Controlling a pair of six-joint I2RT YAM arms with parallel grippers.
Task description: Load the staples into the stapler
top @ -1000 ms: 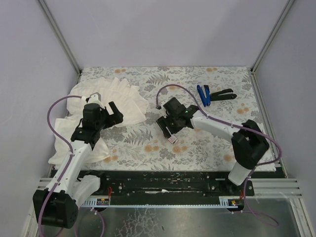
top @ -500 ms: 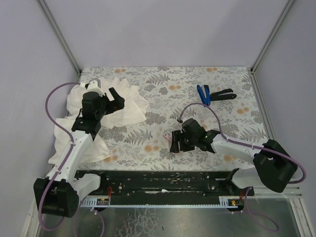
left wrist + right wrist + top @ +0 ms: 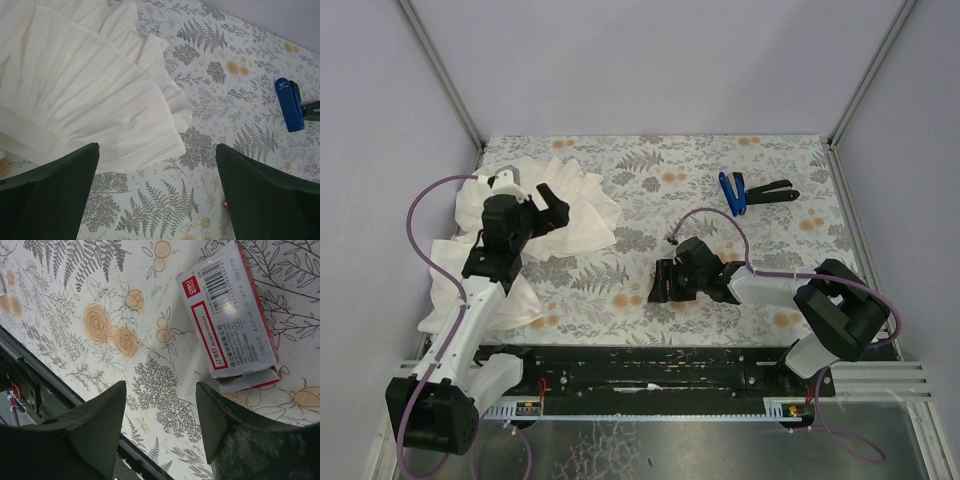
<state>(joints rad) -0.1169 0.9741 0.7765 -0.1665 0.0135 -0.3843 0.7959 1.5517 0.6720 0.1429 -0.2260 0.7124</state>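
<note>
Right wrist: tool [image 3: 160,410] agape, empty, beside staples [image 3: 230,325].

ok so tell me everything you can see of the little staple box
The staple box is a small cardboard carton, grey-white on its broad face with a red-bordered label, a barcode and printed text, and red along its edges. It lies flat on the floral table cover. The end flap nearest the camera hangs open. Nothing grips it; the right gripper stands open just short of it.

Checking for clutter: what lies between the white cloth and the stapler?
Nothing but bare floral table cover between the white cloth and the stapler, as the left wrist view shows.
</note>
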